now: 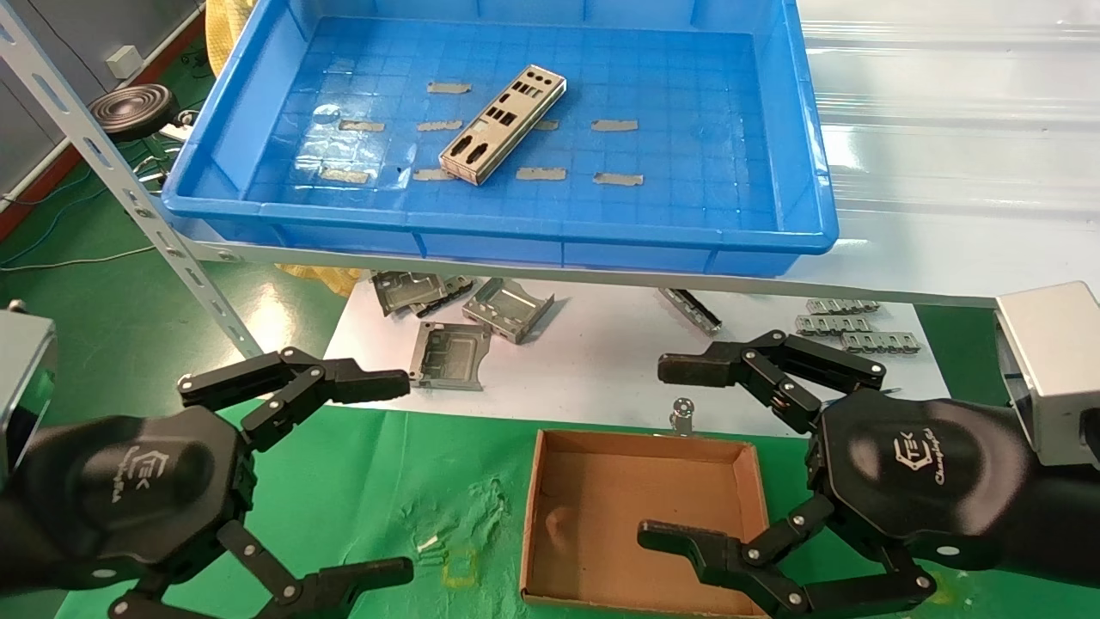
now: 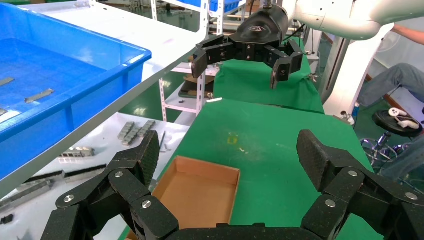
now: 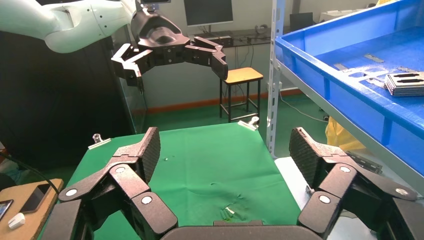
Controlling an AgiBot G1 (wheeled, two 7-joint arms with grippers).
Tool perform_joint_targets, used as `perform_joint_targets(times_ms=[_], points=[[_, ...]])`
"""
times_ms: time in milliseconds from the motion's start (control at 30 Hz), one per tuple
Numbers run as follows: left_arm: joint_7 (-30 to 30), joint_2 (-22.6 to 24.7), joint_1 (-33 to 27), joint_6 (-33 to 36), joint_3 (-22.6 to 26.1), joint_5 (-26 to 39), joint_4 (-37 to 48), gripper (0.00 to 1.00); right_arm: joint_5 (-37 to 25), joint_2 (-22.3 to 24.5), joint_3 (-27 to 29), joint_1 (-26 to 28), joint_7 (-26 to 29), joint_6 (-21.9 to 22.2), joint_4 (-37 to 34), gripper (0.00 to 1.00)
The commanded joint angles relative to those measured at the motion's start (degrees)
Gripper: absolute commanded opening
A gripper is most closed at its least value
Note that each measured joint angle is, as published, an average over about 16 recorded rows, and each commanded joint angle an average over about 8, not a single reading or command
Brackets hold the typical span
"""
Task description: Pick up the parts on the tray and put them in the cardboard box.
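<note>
The tray (image 1: pixel 799 137), biggest of all, sits on a raised shelf at the far side. On its grid floor lies a small stack of parts (image 1: pixel 503 125), set diagonally near the middle, with grey tape strips (image 1: pixel 615 125) scattered flat around it.

The left gripper (image 1: pixel 404 477) hangs low over the green mat (image 1: pixel 361 490), jaws spread wide and holding nothing. The right gripper (image 1: pixel 666 451) is just as wide open and empty, one finger over the near part of the cardboard box (image 1: pixel 756 490), the other above its far edge.

The box rests on the mat between the grippers, nothing inside it.

Under the shelf, folded metal brackets (image 1: pixel 507 308) lie on a white sheet (image 1: pixel 601 370) beyond the box.
</note>
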Motion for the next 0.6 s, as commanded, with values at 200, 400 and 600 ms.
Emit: perform_joint_targets(times_ms=[200,400,600], points=[[0.00,0.00,0.00,0.00,0.00,0.00,0.00,1.00,0.00,0.00,0.00,0.00,0.00,0.00,0.00,1.00],[0.00,0.00,0.00,0.00,0.00,0.00,0.00,1.00,0.00,0.00,0.00,0.00,0.00,0.00,0.00,1.00],[0.00,0.00,0.00,0.00,0.00,0.00,0.00,1.00,0.00,0.00,0.00,0.00,0.00,0.00,0.00,1.00]])
